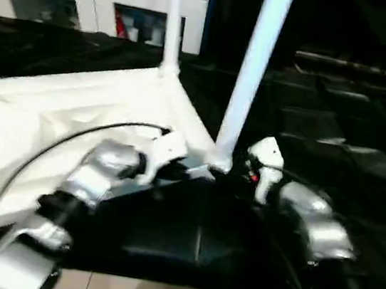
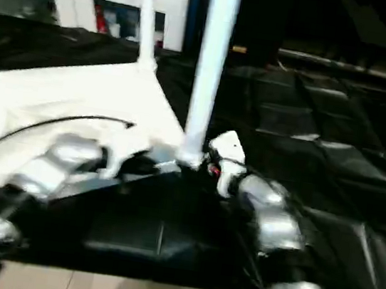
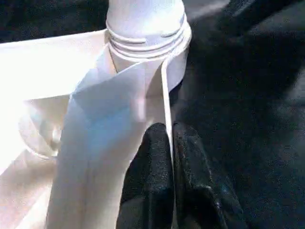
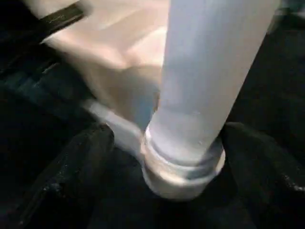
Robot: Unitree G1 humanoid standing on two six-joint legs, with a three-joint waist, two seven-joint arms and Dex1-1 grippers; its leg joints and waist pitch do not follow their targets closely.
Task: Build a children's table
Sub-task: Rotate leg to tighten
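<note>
Right gripper [image 4: 183, 157] stands with black fingers [image 4: 71, 167] spread wide either side of the near white tapered tube leg [image 1: 250, 73], at its base, gripping nothing that I can tell. Leg's long axis rises upright from the corner socket [image 3: 147, 43], leaning slightly. Left gripper [image 3: 171, 157], closed, pinches the rim of the white ribbed plastic tabletop [image 1: 52, 125] just beside that socket. Beyond, a second leg [image 1: 173, 19] stands upright.

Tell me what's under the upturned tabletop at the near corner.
Black sheeting lies under the tabletop and spreads past it. Whatever is beneath the white plastic itself is covered. The near leg stands in that corner socket.
</note>
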